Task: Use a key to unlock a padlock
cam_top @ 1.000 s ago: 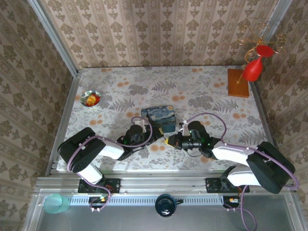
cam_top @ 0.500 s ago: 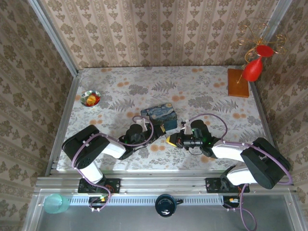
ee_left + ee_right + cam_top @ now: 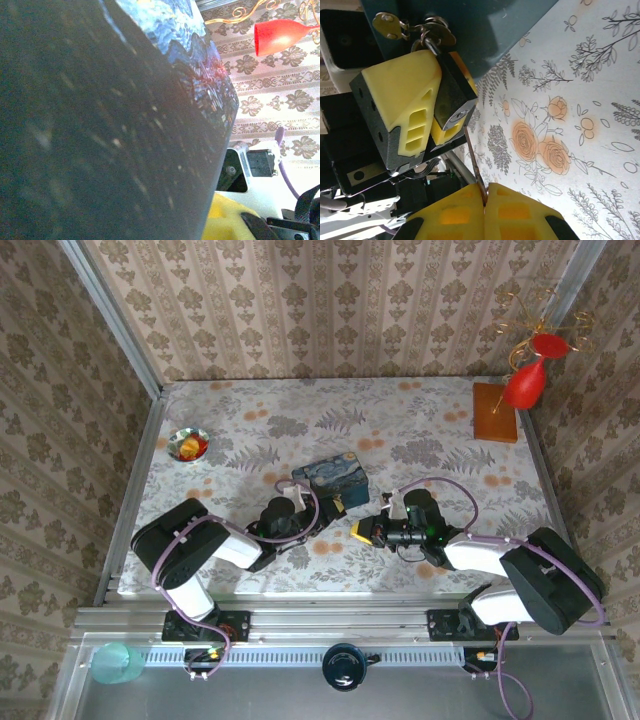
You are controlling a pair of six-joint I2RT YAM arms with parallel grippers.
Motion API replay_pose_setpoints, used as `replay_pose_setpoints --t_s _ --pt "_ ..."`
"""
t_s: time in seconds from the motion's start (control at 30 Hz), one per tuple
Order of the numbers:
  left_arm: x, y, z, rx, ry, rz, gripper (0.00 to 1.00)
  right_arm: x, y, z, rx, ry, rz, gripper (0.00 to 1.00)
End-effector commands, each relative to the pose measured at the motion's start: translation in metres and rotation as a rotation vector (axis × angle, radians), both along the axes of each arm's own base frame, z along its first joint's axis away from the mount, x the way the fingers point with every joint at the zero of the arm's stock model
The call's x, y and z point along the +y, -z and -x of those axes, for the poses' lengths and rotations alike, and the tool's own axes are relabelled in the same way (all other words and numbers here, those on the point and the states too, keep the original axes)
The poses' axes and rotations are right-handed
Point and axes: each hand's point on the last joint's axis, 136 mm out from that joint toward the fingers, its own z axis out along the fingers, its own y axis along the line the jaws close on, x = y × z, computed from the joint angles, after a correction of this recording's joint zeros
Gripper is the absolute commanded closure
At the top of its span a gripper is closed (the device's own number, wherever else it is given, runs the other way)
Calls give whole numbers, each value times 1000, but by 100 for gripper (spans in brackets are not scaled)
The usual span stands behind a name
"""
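Beige damask wallpaper encloses a floral-printed worktop [image 3: 250, 430], where both arms meet near the middle. At the left end effector [image 3: 330, 508], the yellow fingers [image 3: 405, 110] are nearly closed and clamp a small dark grey-black padlock [image 3: 452, 92] between them. Its silvery keyway face is turned toward the right end effector [image 3: 484, 192]. That one is fully closed, its yellow pads pinching a tiny key with a thin metal blade [image 3: 472, 155], seen edge-on. The blade tip reaches the padlock's keyway face, but whether it has entered cannot be told. A brass-coloured metal clasp sits at the padlock's shackle end, just beyond the left fingers. A blue rectangular tin printed with a swirly night sky [image 3: 332, 480] lies right behind both end effectors. A small shiny bowl [image 3: 188, 443] stands well away to the left, and a wooden block with a red ornament [image 3: 497, 412] far beyond the right one.
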Motion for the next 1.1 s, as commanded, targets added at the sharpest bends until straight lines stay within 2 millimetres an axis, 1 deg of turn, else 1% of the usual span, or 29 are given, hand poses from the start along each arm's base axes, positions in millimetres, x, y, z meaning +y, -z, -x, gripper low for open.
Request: replay_pose_setpoints --t_s 0.0,0.2,0.47,0.73,1.0,1.07 --pt "-11 -36 -5 -59 24 117 94 3 -14 2 -39 -28 -41 100" --pt "-15 -41 -3 -56 35 151 94 3 -21 0 -56 -29 -52 100" --pt "-16 -47 -2 -59 41 168 94 1 -19 -1 -55 -21 -45 100" --pt "-18 -52 -2 -64 49 179 94 4 -28 -6 -70 -25 -59 100" --pt "-18 -50 -1 -57 46 177 94 4 -33 -11 -79 -16 -67 100" --pt "-19 -51 0 -58 48 179 94 3 -31 -12 -72 -8 -64 100"
